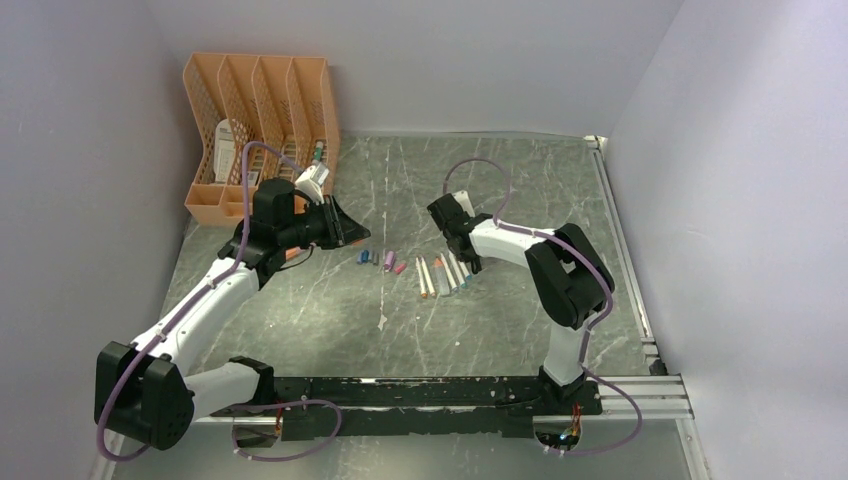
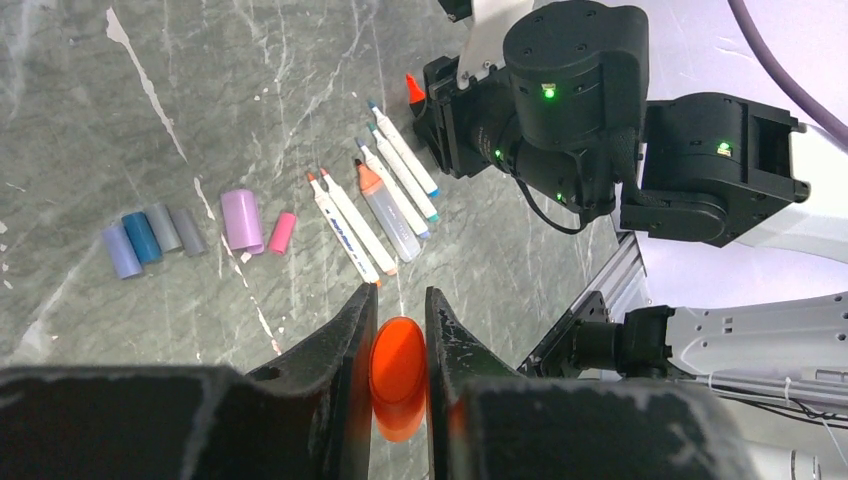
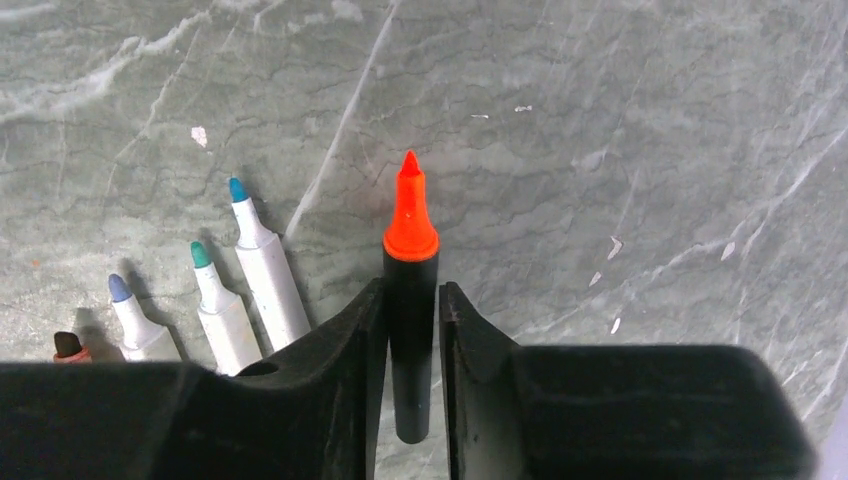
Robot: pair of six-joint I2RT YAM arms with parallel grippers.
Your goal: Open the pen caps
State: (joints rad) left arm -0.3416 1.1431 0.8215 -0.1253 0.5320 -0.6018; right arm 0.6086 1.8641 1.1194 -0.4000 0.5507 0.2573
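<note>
A robotics lab test cell. Plain pale walls (image 1: 500, 60) box in a grey marble-patterned table (image 1: 520, 180). A left arm (image 1: 215, 290) and a right arm (image 1: 510, 240), white and black, are bolted to a black rail (image 1: 420, 392) at the near edge. Metal framing (image 1: 627, 260) runs along the right side, and an orange file rack (image 1: 262, 110) stands in the far corner.

Left arm (image 1: 205, 300) is reaching forward and inward from its base, elbow low at the near left. Left gripper (image 2: 400, 302) is clamping an orange cap (image 2: 398, 362) between both fingers. Right arm (image 1: 565, 275) is folding at a raised elbow, forearm running leftward. Right gripper (image 3: 412, 292) is opening around a black marker (image 3: 410, 350) at the table. The two grippers are apart.
</note>
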